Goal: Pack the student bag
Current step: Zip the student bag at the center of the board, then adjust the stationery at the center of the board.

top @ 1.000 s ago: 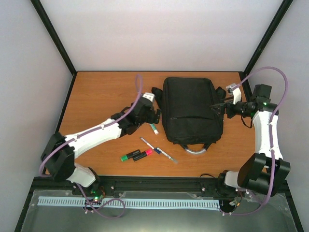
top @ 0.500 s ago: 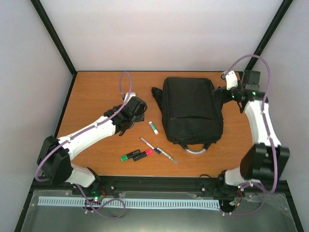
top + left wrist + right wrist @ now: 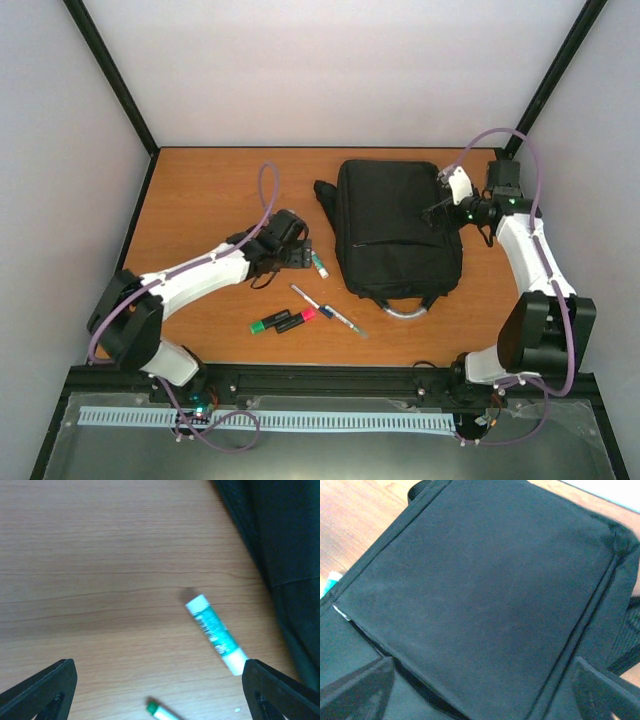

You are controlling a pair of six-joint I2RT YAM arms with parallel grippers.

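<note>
The student bag point(image 3: 398, 228) is a large black backpack lying flat at the middle back of the table, its grey loop handle point(image 3: 405, 311) toward me. My right gripper point(image 3: 437, 212) hovers open over the bag's upper right part. In the right wrist view black fabric point(image 3: 485, 580) fills the frame, and the gripper point(image 3: 482, 680) stands above it with nothing between its fingers. My left gripper point(image 3: 303, 256) is open just left of a green-and-white glue stick point(image 3: 319, 265). In the left wrist view the glue stick point(image 3: 216, 632) lies ahead of the right finger point(image 3: 280, 692).
A thin pen point(image 3: 328, 311) lies on the wood near the bag's front corner, and its green tip point(image 3: 152, 709) shows in the left wrist view. A green highlighter point(image 3: 268, 322) and a pink one point(image 3: 297, 318) lie side by side closer to me. The bag's edge point(image 3: 280, 555) borders the glue stick.
The left gripper drew back from the bag's left edge, swung left, then came down beside the glue stick. The right gripper came down toward the back and now sits over the bag's upper right.
</note>
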